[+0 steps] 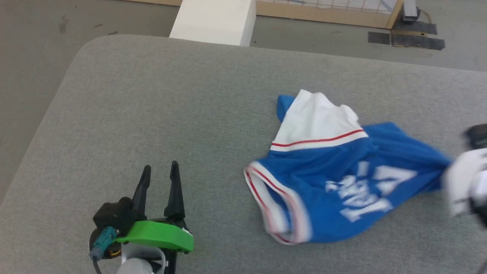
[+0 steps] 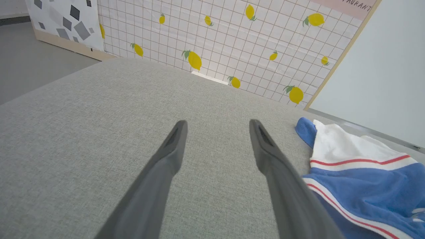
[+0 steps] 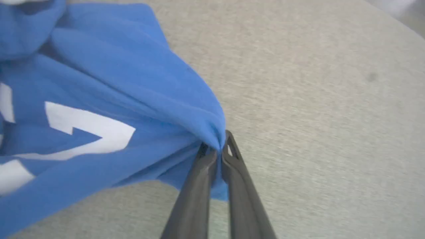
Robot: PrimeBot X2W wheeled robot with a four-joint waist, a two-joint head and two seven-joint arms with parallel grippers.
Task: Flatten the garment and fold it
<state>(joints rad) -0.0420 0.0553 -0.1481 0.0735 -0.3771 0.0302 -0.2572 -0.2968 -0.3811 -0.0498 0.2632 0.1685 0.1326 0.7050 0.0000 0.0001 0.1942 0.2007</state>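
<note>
The garment (image 1: 335,179), a royal-blue shirt with white lettering, a white panel and red-striped trim, lies crumpled on the right half of the grey table (image 1: 182,110). My right gripper (image 3: 217,147) is shut on a bunched blue corner of the garment (image 3: 132,86), which stretches away to the left in the right wrist view; in the head view this arm is a blurred white shape (image 1: 466,182) at the shirt's right end. My left gripper (image 1: 159,171) stands open above bare table, left of the shirt. In the left wrist view the garment (image 2: 362,172) lies beside the right finger.
A white block (image 1: 215,19) stands beyond the table's far edge. A lemon-patterned panel (image 2: 232,43) rises behind the table. Grey floor lies to the left of the rounded table corner (image 1: 91,45). Dark mats (image 1: 414,36) lie on the floor at the far right.
</note>
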